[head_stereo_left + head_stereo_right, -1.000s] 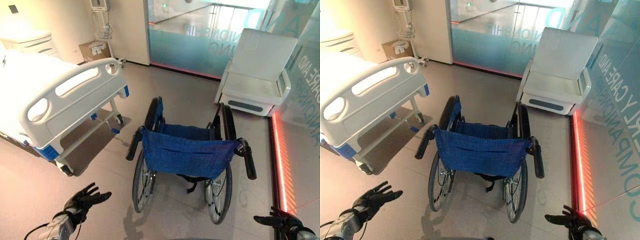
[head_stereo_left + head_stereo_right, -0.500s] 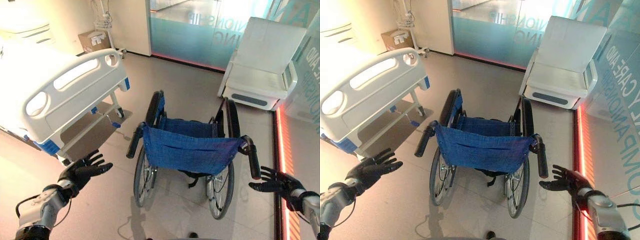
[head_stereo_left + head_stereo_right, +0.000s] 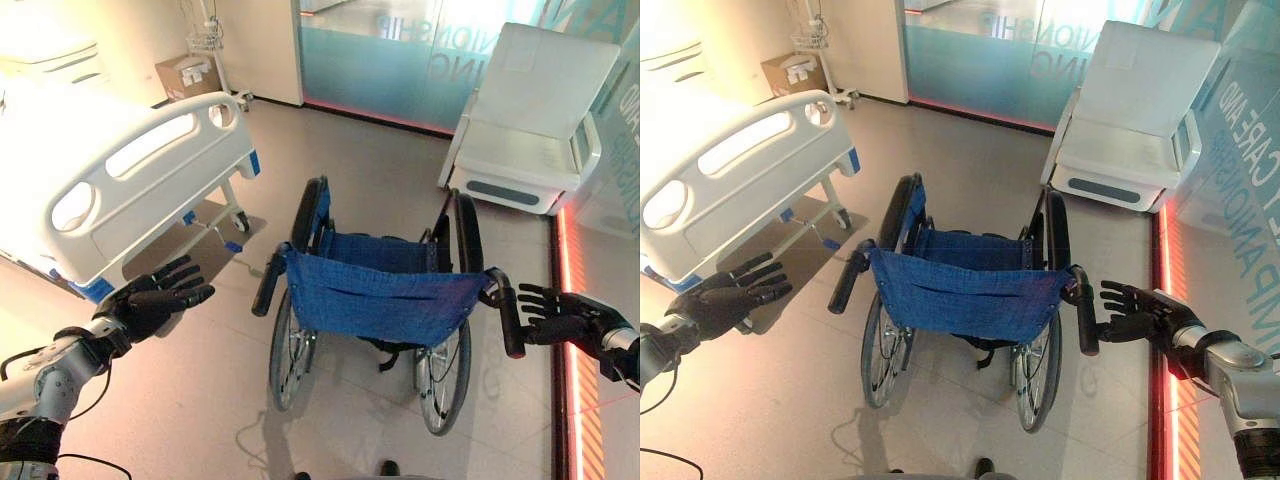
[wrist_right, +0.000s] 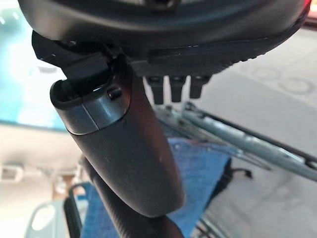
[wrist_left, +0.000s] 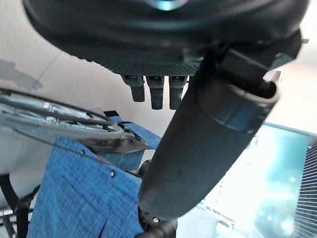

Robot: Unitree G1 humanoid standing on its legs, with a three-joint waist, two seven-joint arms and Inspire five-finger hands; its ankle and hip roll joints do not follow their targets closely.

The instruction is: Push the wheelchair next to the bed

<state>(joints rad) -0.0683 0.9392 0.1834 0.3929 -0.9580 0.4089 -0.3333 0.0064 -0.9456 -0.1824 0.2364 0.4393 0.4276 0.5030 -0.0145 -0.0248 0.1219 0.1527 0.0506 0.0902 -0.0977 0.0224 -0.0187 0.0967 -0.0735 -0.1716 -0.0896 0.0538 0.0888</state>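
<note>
- Right hand (image 3: 1137,313): fingers spread, holding nothing, just beside the wheelchair's right push handle (image 3: 1085,322); contact cannot be told.
- Left hand (image 3: 152,298): fingers straight and spread, empty, well apart from the left push handle (image 3: 268,284).
- Wheelchair (image 3: 383,302): blue sling back toward the robot, standing mid-floor between the two hands.
- Bed (image 3: 150,185): far left, its white footboard apart from the chair, open floor between.
- White armchair (image 3: 530,135): far right, by the glass wall.
- Progress, as I judge it: neither handle gripped, pushing not begun; grasping both handles and rolling the chair left toward the bed remain.
</note>
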